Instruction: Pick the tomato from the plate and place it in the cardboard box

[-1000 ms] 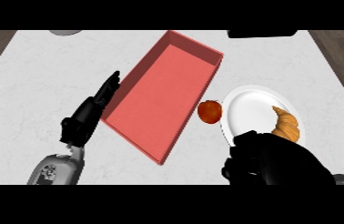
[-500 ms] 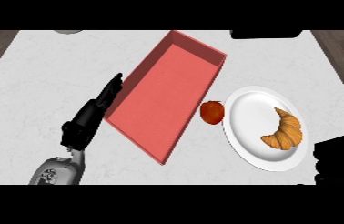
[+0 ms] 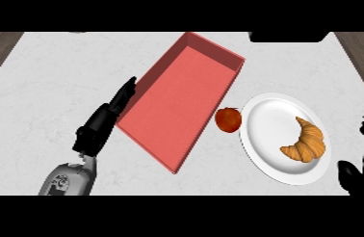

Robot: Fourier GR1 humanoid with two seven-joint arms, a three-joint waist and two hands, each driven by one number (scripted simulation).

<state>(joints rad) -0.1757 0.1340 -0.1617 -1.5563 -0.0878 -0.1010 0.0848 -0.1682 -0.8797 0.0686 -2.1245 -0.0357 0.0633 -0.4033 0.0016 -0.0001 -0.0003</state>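
A pale, marbled desk fills the view, with a dark object cut off at its far edge, too little of it showing to name. In the middle lies the red, shallow open box, set at a slant; it looks more like a tray than cardboard, but it is the only container here. To its right sits a white plate carrying a croissant.

The tomato lies between the two, touching or just overlapping the plate's left rim and just beside the box's long right wall. Whether it rests on the rim or on the desk I cannot tell.

It is small, round and smooth-skinned, so it is probably light, apt to roll at a nudge and slippery under fingertips. The flesh would give if squeezed, so it wants a gentle enclosing hold, fingers and thumb on opposite sides across its widest part, taken from above.

The left hand lies along the box's left wall, fingers straight and holding nothing, with the whole box between it and the tomato. Of the right hand only a dark sliver shows at the lower right edge, beyond the plate and well apart from the tomato; whether it is spread or curled I cannot tell. It is the nearer hand, so the pickup likely falls to it.
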